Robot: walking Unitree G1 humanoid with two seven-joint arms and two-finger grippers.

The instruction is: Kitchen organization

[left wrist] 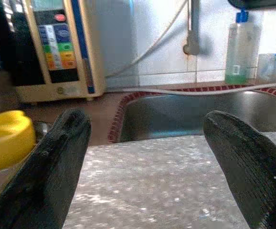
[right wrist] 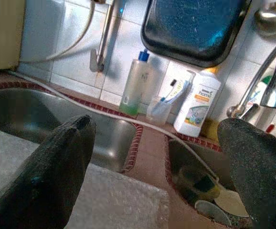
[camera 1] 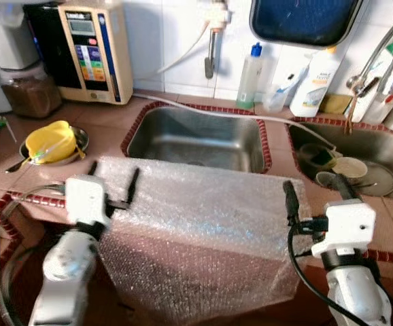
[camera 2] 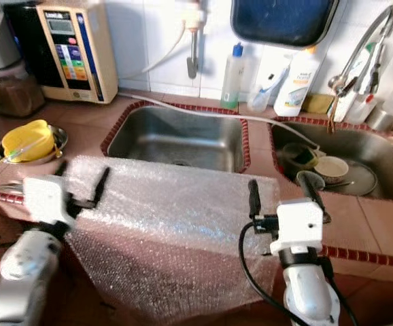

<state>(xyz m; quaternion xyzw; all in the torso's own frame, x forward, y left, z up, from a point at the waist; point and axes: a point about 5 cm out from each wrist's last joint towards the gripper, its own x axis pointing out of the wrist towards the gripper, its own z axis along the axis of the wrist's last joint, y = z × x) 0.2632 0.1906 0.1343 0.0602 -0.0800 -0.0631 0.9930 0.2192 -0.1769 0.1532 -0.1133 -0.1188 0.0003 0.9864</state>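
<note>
1. A sheet of bubble wrap (camera 1: 203, 231) lies on the tiled counter (camera 1: 108, 136) in front of the left sink (camera 1: 196, 139). Its far edge covers the basin's front rim, and its near part hangs over the counter front.
2. The left gripper (camera 1: 113, 178) stands at the sheet's left far corner. Its fingers (left wrist: 52, 167) are spread apart with nothing between them; the wrist view shows them just above the wrap. Contact with the sheet cannot be confirmed.
3. The right gripper (camera 1: 317, 187) stands at the sheet's right edge, near the strip of counter between the two basins. Its fingers (right wrist: 47, 171) are likewise spread and hold nothing.
4. The left sink is bare steel. A pale hose (camera 1: 251, 117) runs along its back rim toward the right sink (camera 1: 380, 146), which holds a cup (camera 1: 349, 168), a plate and other crockery, somewhat blurred.
5. To the left of the wrap, a metal bowl (camera 1: 77, 139) on the counter carries a yellow object (camera 1: 49, 141).
6. Against the tiled wall at the back left stands a cream appliance (camera 1: 94, 51) with a coloured button panel.
7. Behind the sinks stand a clear bottle with a blue cap (camera 1: 250, 75), a small cup with toothbrushes (right wrist: 161, 107) and a white detergent bottle (camera 1: 315, 85).
8. A dark blue tray (camera 1: 305, 20) hangs on the wall above the bottles, and a chrome tap (camera 1: 380, 54) rises over the right sink.
</note>
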